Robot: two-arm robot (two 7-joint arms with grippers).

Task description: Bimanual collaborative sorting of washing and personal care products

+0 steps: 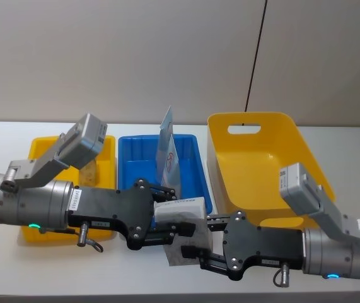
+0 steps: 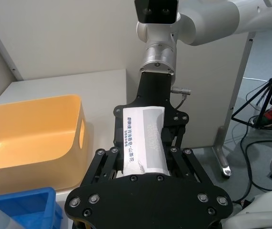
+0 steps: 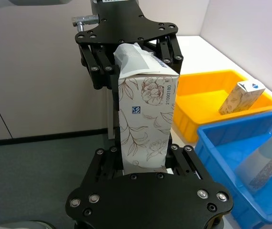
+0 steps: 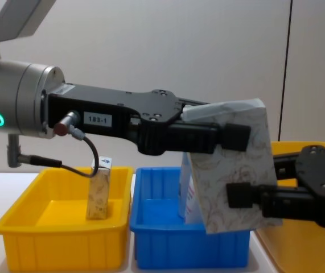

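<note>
A floral-patterned whitish carton (image 1: 181, 210) hangs above the table's front edge, between my two grippers. My left gripper (image 1: 167, 221) is opening at its upper end and my right gripper (image 1: 193, 251) is shut on its lower end. From the side, the carton (image 4: 234, 165) tilts slightly, with the left gripper (image 4: 222, 136) high and the right gripper (image 4: 246, 196) low. The wrist views show the carton (image 2: 144, 138) (image 3: 147, 114) between both sets of black fingers. Another small carton (image 1: 91, 170) stands in the yellow tray (image 1: 41, 148). A light-blue tube (image 1: 168, 151) stands in the blue tray (image 1: 195, 165).
A large yellow basket (image 1: 265, 126) with a handle slot stands at the right. The yellow and blue trays sit side by side at the left and middle. A grey wall rises behind the white table (image 1: 3, 136).
</note>
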